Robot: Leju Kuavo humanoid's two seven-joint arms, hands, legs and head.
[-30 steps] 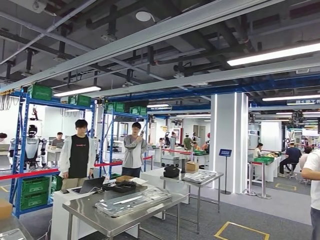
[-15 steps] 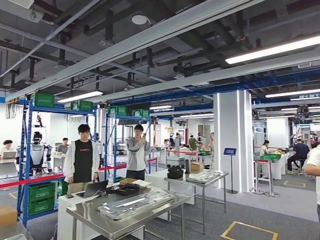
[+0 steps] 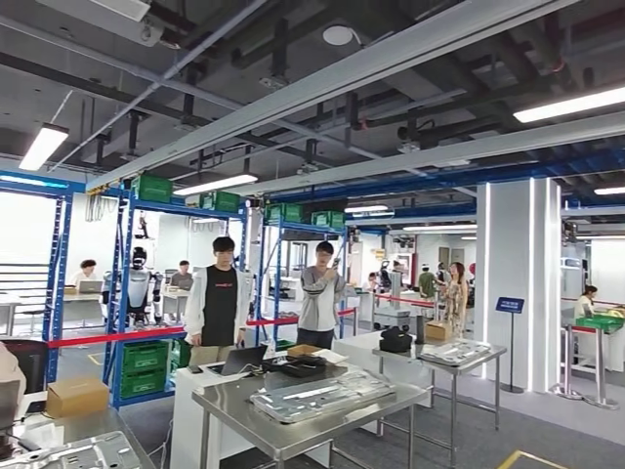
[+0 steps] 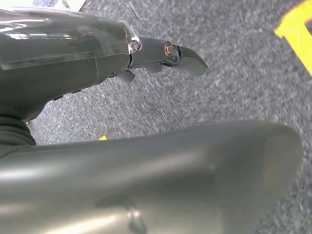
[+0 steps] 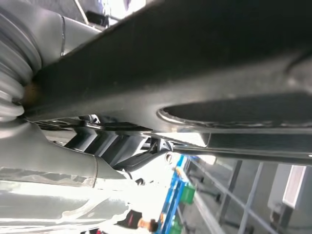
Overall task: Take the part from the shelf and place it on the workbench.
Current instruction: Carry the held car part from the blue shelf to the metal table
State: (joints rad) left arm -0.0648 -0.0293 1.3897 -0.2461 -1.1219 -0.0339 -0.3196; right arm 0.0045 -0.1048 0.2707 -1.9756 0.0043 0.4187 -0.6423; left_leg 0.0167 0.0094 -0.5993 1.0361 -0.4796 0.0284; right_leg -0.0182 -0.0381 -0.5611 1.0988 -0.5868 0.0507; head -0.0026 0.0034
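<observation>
Left hand above carpet, workbench ahead

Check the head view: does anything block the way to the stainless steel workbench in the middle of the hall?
Nothing visible does. Bare grey carpet lies before the stainless steel workbench. A silvery flat metal part lies on its top, and a white cabinet stands behind it.

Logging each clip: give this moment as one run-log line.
left hand: over carpet, empty | right hand: grasp unclear | workbench: ahead, metal panel on it | blue shelves: behind two people
</observation>
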